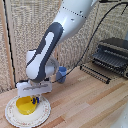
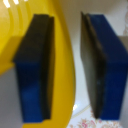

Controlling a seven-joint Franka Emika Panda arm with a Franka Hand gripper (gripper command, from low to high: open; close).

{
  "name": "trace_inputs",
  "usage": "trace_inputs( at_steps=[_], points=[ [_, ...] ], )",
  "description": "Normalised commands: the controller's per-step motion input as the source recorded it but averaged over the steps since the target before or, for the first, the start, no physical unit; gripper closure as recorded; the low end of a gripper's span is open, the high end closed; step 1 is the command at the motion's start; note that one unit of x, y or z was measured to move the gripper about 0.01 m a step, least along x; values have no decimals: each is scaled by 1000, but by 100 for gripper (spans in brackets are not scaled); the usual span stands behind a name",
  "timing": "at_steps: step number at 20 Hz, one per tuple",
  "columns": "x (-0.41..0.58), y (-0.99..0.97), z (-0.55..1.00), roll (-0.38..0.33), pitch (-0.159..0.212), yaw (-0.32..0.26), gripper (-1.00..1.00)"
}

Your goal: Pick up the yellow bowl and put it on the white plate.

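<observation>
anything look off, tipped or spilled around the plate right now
Nothing stands out. The yellow bowl sits upright on the white plate, its rim between the fingers of the hand. No spill or damage shows.

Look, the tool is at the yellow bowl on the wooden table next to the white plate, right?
Not quite. The exterior view shows the yellow bowl sitting on the white plate, not on the table beside it. The tool is at the bowl, one finger on each side of its rim.
</observation>
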Motion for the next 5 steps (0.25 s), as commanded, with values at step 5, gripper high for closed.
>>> trace_inputs(
  at_steps=[5],
  points=[
    [178,-83,755,52,32,72,-100]
  ],
)
